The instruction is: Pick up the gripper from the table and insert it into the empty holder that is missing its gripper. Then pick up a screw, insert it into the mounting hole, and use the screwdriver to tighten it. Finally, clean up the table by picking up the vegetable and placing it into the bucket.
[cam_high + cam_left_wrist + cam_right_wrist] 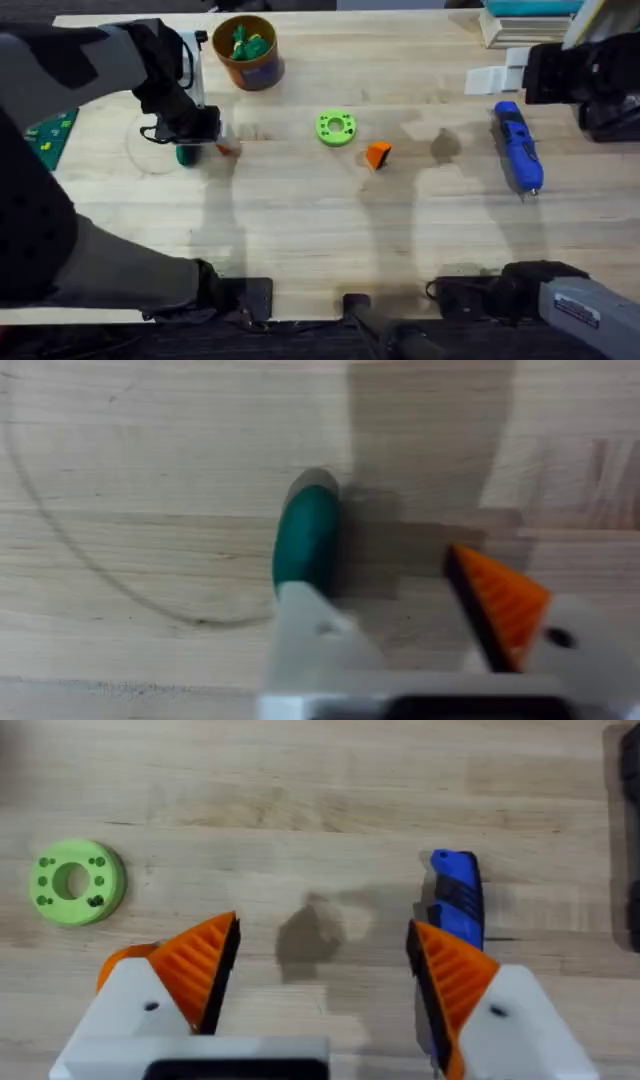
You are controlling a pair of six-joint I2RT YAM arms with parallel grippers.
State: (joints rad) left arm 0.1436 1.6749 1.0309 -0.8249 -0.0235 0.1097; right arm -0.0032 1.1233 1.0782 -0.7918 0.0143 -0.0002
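Hovering low at the left of the overhead frame, the left pincer (400,650) is spread open beside the vegetable (305,540), which lies on the counter (300,220); one of its white bases lacks an orange tip. The right pincer (320,975) hangs open near the screwdriver (518,148) at right. The gripper (377,154) lies loose mid-frame, so the clean-up step seems yet to come. Next calls for lifting away from the vegetable, with the loose gripper still to be picked up and inserted
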